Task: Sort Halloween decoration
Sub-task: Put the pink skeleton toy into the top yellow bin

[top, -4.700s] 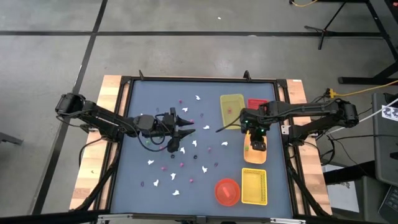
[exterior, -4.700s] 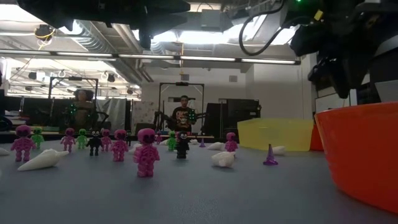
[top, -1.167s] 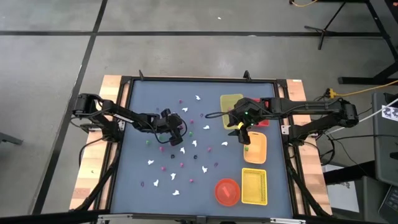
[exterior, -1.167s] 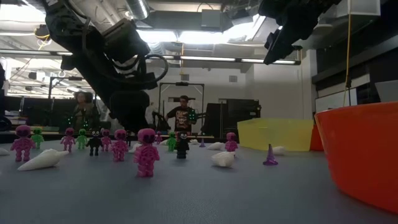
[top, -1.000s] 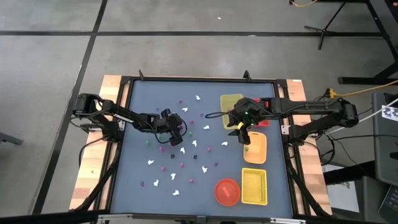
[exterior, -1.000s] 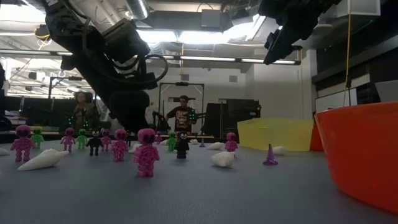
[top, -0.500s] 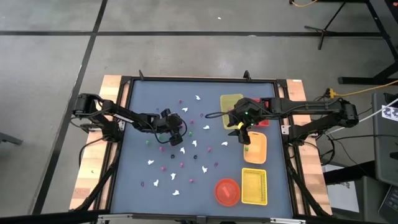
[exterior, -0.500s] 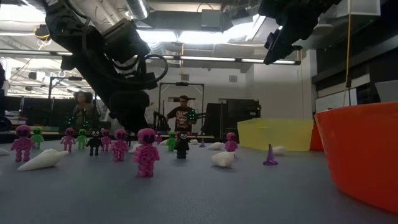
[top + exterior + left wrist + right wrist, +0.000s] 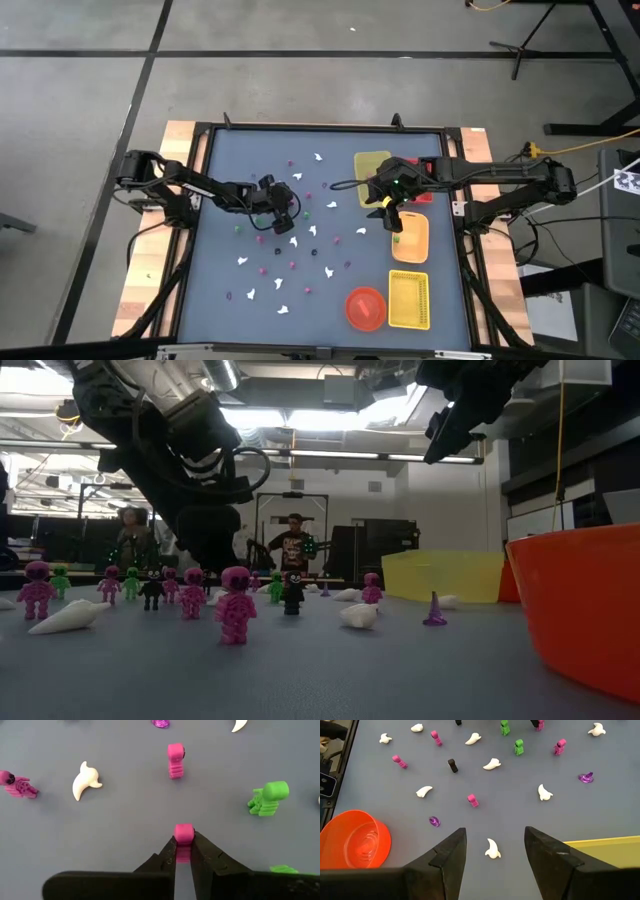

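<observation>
1. Halloween decoration (image 9: 300,250) means many tiny pieces strewn over the middle and left part of the grey table (image 9: 220,290), well apart from one another.
2. Seen close, the pieces are blocky pink skeleton figures (image 9: 235,603), bright green ones (image 9: 267,798), dark ones (image 9: 452,765), curved white ghost shapes (image 9: 84,781) and small purple cone hats (image 9: 434,609).
3. Most skeleton figures stand upright in the low view; the white ghosts lie flat on the table.
4. Left gripper (image 9: 183,839) sits low over the scattered pieces at the table's middle-left, its fingers pinched on a pink figure (image 9: 183,833) whose square head shows just past the tips.
5. Right gripper (image 9: 494,845) hangs above the table near the yellow tray (image 9: 373,173), fingers spread wide with nothing between them; a white ghost (image 9: 492,849) lies on the table beneath the gap.
6. An orange bowl (image 9: 366,307) stands at the near right, beside a yellow basket tray (image 9: 408,299).
</observation>
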Motion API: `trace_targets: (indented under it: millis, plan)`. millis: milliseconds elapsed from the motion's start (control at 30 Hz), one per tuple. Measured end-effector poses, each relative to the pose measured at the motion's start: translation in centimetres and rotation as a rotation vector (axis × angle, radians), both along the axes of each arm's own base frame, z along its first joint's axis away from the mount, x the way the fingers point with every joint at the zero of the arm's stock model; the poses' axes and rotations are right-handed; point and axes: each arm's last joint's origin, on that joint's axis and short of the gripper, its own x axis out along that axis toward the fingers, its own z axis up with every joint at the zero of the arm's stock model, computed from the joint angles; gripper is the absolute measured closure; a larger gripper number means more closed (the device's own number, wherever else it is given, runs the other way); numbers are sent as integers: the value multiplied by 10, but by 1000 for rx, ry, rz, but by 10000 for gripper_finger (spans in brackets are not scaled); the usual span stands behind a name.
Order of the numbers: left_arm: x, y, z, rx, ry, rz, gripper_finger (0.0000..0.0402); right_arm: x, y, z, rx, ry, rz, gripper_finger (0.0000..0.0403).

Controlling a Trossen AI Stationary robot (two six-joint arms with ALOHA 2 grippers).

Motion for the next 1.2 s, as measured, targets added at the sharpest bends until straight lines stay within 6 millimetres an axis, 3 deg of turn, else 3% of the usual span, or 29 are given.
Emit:
trace_targets:
  millis: [467, 900, 1200]
  plan:
    - [3, 0, 27, 9, -170, -3, 384, 0, 0, 0, 0, 0, 0, 205]
    - [21, 1, 65, 30, -600, -14, 384, 1, 0, 1, -1, -10, 0, 205]
    - [28, 1, 74, 86, -751, -32, 384, 1, 0, 4, -3, -45, 0, 205]
